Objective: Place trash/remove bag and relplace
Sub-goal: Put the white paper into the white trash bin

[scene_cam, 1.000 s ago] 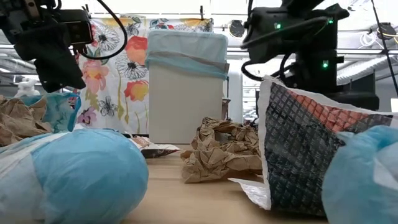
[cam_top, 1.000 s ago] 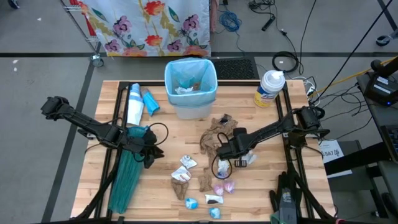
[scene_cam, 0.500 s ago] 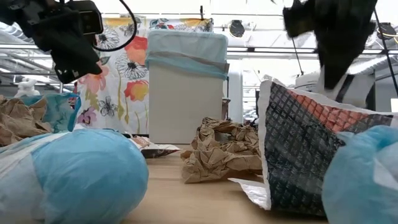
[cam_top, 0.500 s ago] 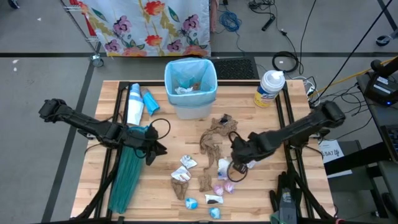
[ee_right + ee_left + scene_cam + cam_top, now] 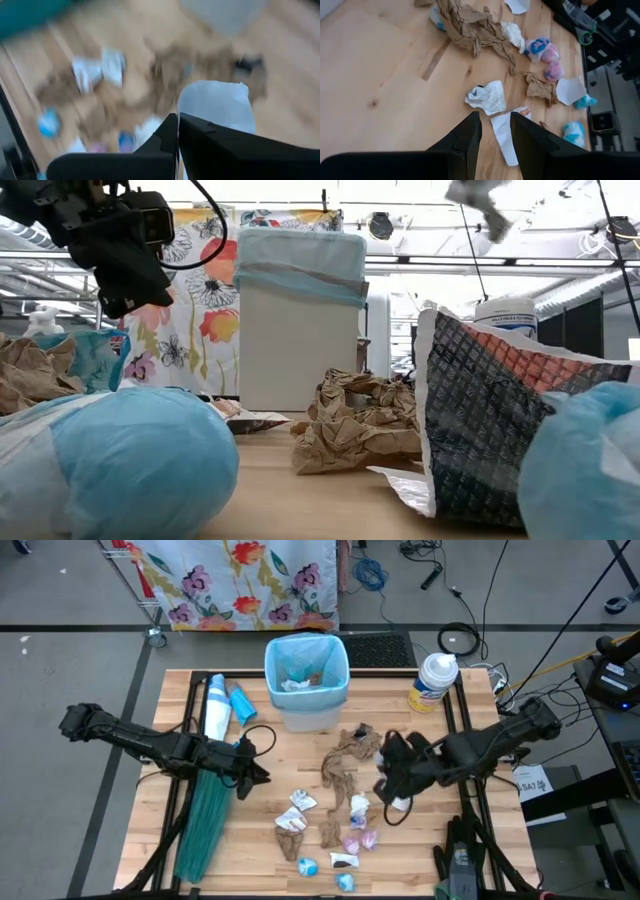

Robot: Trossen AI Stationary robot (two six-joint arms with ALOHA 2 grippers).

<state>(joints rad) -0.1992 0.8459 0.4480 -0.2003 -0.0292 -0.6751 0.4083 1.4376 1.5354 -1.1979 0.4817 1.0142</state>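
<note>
- right pincer [image 5: 392, 783] clamped on a white paper scrap [image 5: 215, 102], lifted off the counter
- pale-blue-lined white bin [image 5: 306, 680] sits far-left of it
- left pincer [image 5: 495, 131] slightly apart, empty

The high view looks straight down on the whole table [image 5: 250, 840], both arms and the floor around it. The low view sits at tabletop height among the trash [image 5: 360, 430], very near it, facing level toward the bin [image 5: 300, 320] and the room behind. The left wrist view looks forward past the left gripper [image 5: 495, 125] at scraps just ahead of its fingertips, the same scraps the high view shows mid-table. The right wrist view looks past the right gripper [image 5: 178, 122], blurred.
</note>
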